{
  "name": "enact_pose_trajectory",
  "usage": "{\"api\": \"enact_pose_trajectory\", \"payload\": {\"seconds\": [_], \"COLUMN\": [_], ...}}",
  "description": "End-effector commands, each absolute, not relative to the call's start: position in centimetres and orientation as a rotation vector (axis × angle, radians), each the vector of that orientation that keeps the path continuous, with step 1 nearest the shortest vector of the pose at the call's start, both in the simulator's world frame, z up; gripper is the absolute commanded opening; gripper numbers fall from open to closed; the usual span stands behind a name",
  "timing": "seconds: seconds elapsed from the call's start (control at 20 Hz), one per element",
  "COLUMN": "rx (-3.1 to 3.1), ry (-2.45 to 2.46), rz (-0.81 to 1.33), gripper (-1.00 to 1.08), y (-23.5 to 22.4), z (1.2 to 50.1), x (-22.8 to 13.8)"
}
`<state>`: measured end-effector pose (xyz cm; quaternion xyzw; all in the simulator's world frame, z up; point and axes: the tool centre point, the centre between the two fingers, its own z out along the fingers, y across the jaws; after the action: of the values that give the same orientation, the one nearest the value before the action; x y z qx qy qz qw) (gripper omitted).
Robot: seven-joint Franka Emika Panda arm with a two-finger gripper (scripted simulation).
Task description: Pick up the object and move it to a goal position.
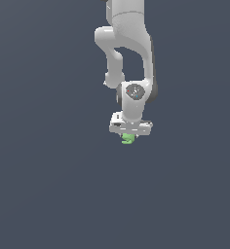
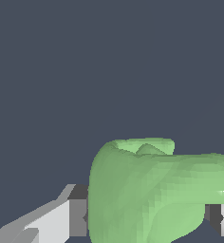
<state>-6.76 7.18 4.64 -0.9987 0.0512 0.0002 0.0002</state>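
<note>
While you look at the exterior view, you see the white arm (image 1: 131, 53) coming down from the top edge, and its gripper (image 1: 129, 134) points straight down over a plain dark grey surface (image 1: 48, 194). You cannot tell from this view if that surface is a worktop or only a background, because no edge and no shadow shows on it.

Just under the gripper's white body you see the object (image 1: 128, 138), a small light-green lumpy shape. Only its lower part shows there; the upper part is hidden by the gripper. It is much narrower than the gripper body.

When you look at the wrist view, the object (image 2: 152, 194) fills the lower middle of the picture. It is curled, with a rounded hump on one side and a thick lobe stretching to the other side. One of the fingers (image 2: 61, 218), light grey with a dark pad, touches one flank of the object. The other finger (image 2: 223, 218) shows only as a small grey and dark piece at the opposite flank, partly covered by the green lobe.

So the fingers pinch the object between them, one on each side. You cannot tell whether the object touches the surface below.
</note>
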Motion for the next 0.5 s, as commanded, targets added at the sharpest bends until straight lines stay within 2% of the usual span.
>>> {"api": "enact_pose_trajectory", "payload": {"seconds": [0.0, 0.45], "rx": [-3.137, -3.136], "ry": [0.163, 0.163], "rz": [-0.001, -0.001], "gripper": [-1.00, -1.00], "y": [6.4, 1.1], "z": [5.3, 10.1], "x": [-6.3, -3.4]}}
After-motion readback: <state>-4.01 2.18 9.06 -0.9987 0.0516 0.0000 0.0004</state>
